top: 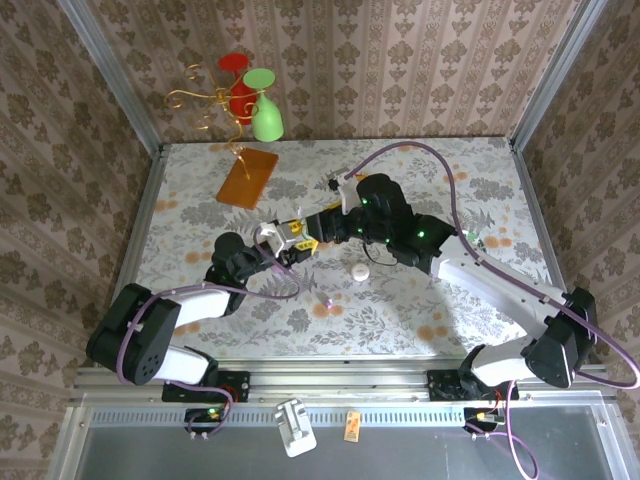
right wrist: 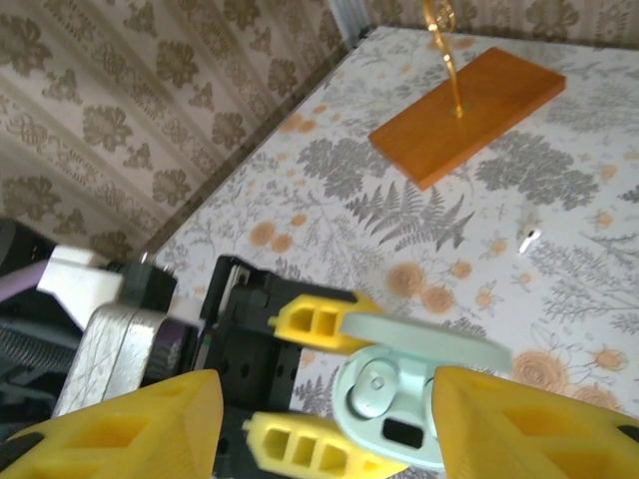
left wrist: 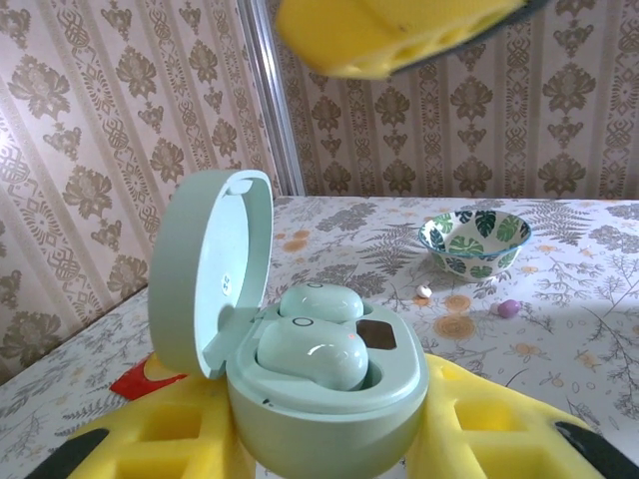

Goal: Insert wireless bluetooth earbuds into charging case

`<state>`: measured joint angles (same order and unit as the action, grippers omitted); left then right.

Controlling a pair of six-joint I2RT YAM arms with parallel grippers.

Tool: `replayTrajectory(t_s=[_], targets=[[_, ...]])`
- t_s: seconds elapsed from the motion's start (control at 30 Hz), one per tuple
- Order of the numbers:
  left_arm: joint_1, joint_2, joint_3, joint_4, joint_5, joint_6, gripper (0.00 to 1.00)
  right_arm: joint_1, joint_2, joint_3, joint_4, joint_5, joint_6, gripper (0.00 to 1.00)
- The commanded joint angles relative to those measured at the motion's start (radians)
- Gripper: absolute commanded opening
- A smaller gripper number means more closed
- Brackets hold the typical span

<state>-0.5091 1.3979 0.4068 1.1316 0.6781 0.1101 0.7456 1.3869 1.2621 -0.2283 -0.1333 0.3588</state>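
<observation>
**Top view:** left gripper (top: 272, 246) clamped on charging case (top: 287, 238). Right gripper (top: 308, 230) directly above it.

**Left wrist:** case upright, lid (left wrist: 212, 267) hinged open to left. Two mint buds (left wrist: 312, 351) seated in wells. Small pale object loose on surface (left wrist: 589, 329), beyond case, just beside bowl (left wrist: 474, 242).

**Right wrist:** right gripper (right wrist: 329, 424) wide, empty, straddling case. Small white object on surface ahead, toward wooden base (right wrist: 467, 100), well apart from case. Right arm likely nearer to it.
</observation>
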Motion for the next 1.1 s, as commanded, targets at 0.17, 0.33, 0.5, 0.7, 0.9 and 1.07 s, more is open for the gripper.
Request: replayTrajectory(t_s=[0.17,0.33,0.5,0.7,0.9,1.07], targets=[[0.002,-0.043,-0.008,0.031,0.064,0.053,0.27,-0.055,0.135,0.143,-0.154,0.024,0.075,0.56],[0.003,-0.051,0.000,0.042,0.000,0.013,0.27,-0.057,0.173,0.145,-0.183,-0.017,0.080,0.56],[0.003,-0.008,0.010,0.108,-0.028,-0.063,0.27,-0.059,0.122,0.068,-0.115,-0.031,0.110,0.58],[0.001,0.027,0.038,0.139,-0.064,-0.113,0.27,-0.112,0.063,-0.021,0.030,-0.140,0.234,0.70],[-0.006,0.030,0.050,0.150,-0.112,-0.156,0.27,-0.200,0.055,-0.186,0.364,-0.406,0.526,0.78],[-0.006,0.037,0.062,0.152,-0.132,-0.159,0.27,-0.221,0.128,-0.280,0.729,-0.556,0.806,0.74]])
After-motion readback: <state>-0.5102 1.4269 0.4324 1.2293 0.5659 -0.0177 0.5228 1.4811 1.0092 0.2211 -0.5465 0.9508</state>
